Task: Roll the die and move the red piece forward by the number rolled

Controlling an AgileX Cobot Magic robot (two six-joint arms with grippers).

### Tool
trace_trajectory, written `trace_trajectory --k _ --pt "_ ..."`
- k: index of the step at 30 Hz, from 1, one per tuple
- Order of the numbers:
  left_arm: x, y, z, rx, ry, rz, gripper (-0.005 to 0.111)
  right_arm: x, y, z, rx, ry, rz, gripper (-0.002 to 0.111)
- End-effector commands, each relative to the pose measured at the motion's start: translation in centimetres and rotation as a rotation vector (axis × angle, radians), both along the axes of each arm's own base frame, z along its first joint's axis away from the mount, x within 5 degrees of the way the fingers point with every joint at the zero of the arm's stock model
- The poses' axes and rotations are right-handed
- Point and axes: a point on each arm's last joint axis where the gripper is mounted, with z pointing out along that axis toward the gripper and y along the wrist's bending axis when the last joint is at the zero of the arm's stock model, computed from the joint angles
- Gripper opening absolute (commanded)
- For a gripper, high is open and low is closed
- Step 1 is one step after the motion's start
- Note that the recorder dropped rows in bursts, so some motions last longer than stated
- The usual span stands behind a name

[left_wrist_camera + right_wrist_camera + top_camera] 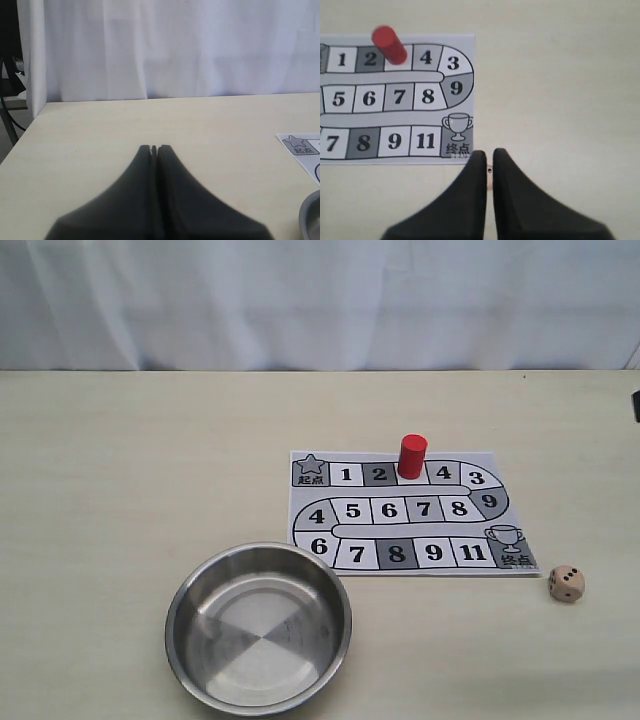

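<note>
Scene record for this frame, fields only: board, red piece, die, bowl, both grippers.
board: flat on table
red piece: upright, on square between 2 and 4
die: on table, just off board's lower-right corner
bowl: steel, empty, off board's lower-left corner
left gripper: fingers shut, empty
right gripper: fingers nearly shut, empty
</note>
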Motion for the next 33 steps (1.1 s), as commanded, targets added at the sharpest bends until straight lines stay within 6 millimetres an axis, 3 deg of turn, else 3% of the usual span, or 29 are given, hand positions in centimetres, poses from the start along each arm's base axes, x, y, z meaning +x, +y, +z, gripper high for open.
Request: trace_trajectory --k 1,8,15,20,26,33 --pt "0.0 0.0 0.0 -0.002 -0.011 -0.001 0.000 -3.8 0.1 2.6 0.004 -0.153 -0.021 0.004" --pt "0.0 0.0 0.0 -0.002 -0.011 -0.001 0.000 -11.2 0.5 5.8 -0.005 -0.360 -0.017 0.004" --pt "0.0 0.0 0.0 -0.002 -0.011 -0.001 0.000 -18.5 0.8 7.3 -0.036 -0.568 -0.002 0.004" --pt "0.0 0.0 0.0 -0.002 -0.011 -0.001 0.000 -23.9 1.0 7.5 -0.049 -0.758 0.000 0.004" --pt "0.0 0.0 0.0 -0.002 -0.011 -0.001 0.000 -29.5 1.2 6.3 -0.057 -0.935 -0.001 0.004" --pt "0.0 0.0 0.0 -0.002 -0.011 -0.001 0.000 -29.8 1.3 5.8 -0.062 -0.907 0.010 0.004"
